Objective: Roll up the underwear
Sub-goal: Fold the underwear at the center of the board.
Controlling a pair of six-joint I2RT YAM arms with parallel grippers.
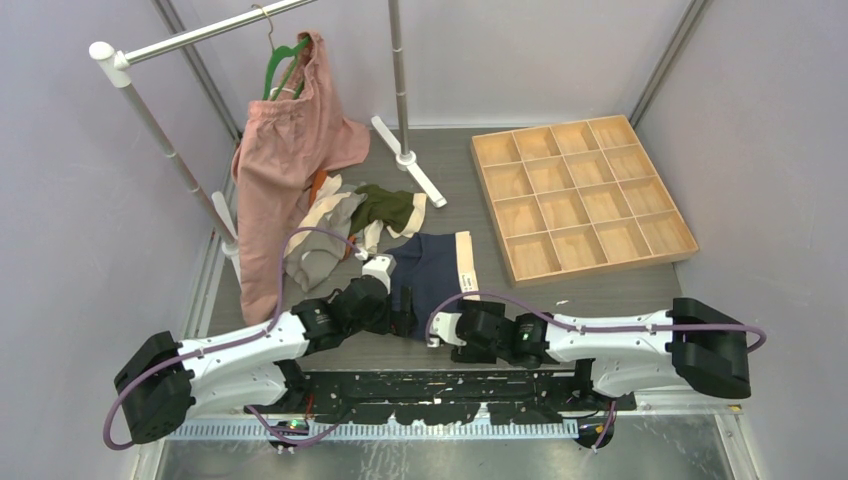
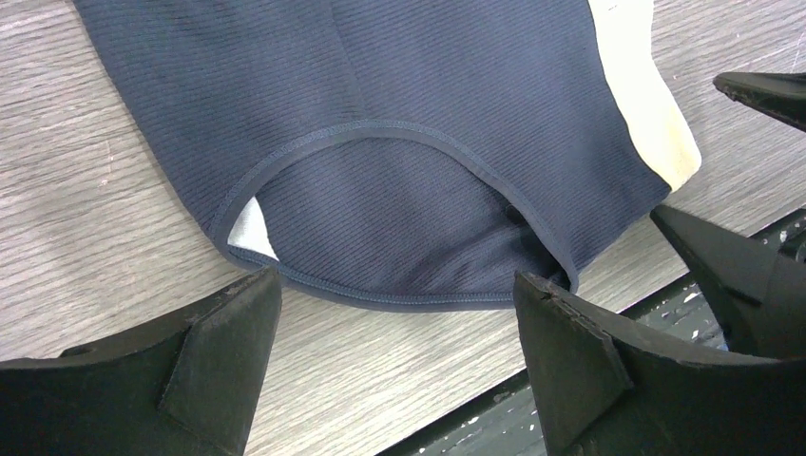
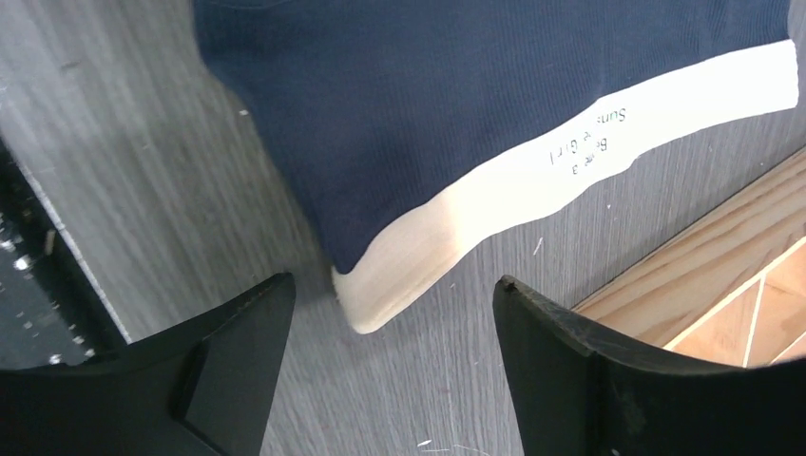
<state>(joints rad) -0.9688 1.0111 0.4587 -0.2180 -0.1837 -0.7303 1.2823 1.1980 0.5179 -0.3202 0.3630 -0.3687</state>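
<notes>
The navy underwear (image 1: 432,272) lies flat on the table with its cream waistband (image 1: 464,262) towards the right. My left gripper (image 1: 404,316) stands open at the near leg hem; in the left wrist view the gripper (image 2: 399,296) straddles the hem of the navy underwear (image 2: 409,142) without holding it. My right gripper (image 1: 438,330) is open at the near waistband corner. In the right wrist view the cream waistband's corner (image 3: 399,275) lies just ahead of the gap of the right gripper (image 3: 394,296), untouched. More underwear, olive green (image 1: 386,206) and grey (image 1: 318,256), is piled behind.
A large pink garment (image 1: 285,170) hangs on a green hanger (image 1: 284,62) from a white rack (image 1: 402,80) at the back left. A wooden compartment tray (image 1: 580,195) lies at the right, its edge (image 3: 722,294) close to my right gripper. The table's near edge runs just on my side of both grippers.
</notes>
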